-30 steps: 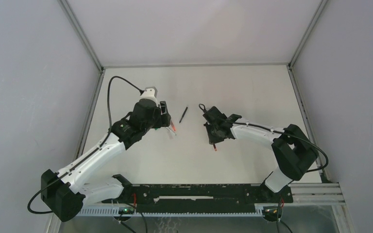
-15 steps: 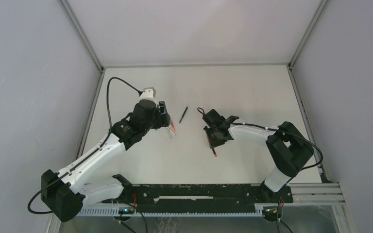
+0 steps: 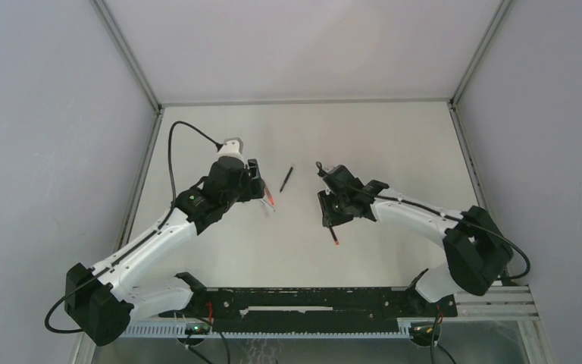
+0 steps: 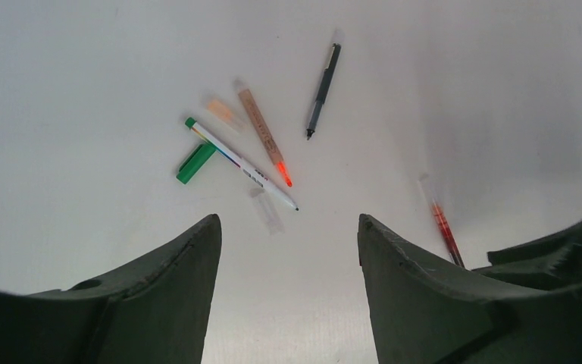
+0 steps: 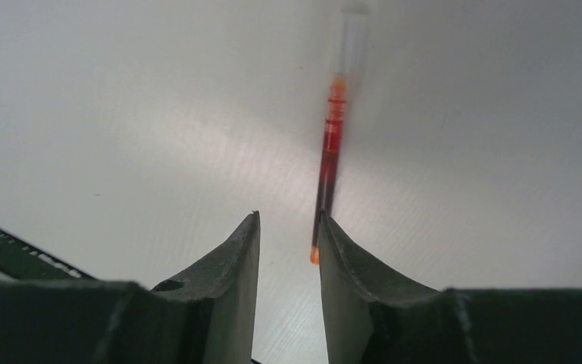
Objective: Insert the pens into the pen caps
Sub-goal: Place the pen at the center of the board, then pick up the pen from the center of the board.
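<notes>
Red-ink stick pen with clear barrel (image 5: 332, 152) lies flat on the white table (image 3: 394, 136), tip just beside the right gripper (image 5: 288, 227). Jaws now parted and gripping nothing; they were shut a second ago. Left gripper (image 4: 288, 227) gapes over the loose pens (image 4: 264, 135), unchanged.

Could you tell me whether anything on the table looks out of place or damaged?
Nothing looks damaged or spilled. The green cap lies loose beside the green pen, and one red pen lies apart from the others, at the open right gripper.
</notes>
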You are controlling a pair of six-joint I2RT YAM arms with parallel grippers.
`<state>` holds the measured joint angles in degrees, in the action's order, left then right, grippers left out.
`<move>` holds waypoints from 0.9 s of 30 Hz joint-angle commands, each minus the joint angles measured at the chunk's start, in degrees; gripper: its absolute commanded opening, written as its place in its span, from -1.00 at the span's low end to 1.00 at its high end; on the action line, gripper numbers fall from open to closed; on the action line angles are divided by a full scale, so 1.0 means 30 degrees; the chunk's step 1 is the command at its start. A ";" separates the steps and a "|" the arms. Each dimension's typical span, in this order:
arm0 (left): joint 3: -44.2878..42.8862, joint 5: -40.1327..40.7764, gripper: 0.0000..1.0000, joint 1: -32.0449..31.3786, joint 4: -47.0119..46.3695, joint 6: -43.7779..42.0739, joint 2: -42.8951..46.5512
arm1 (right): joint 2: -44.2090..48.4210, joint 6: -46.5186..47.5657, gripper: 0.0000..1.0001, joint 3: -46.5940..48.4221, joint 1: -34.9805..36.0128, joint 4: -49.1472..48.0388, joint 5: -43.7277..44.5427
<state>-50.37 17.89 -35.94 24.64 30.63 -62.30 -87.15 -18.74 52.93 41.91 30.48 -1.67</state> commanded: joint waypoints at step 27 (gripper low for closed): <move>-0.9248 -0.2304 0.21 0.1126 -0.1956 -0.2027 -1.4119 | 0.7398 -0.0618 -0.37 -0.2788 -0.0640 -0.1366 0.1305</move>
<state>-70.98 14.55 -33.04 21.15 30.41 -100.42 -66.13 -19.94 44.56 40.45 28.51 2.17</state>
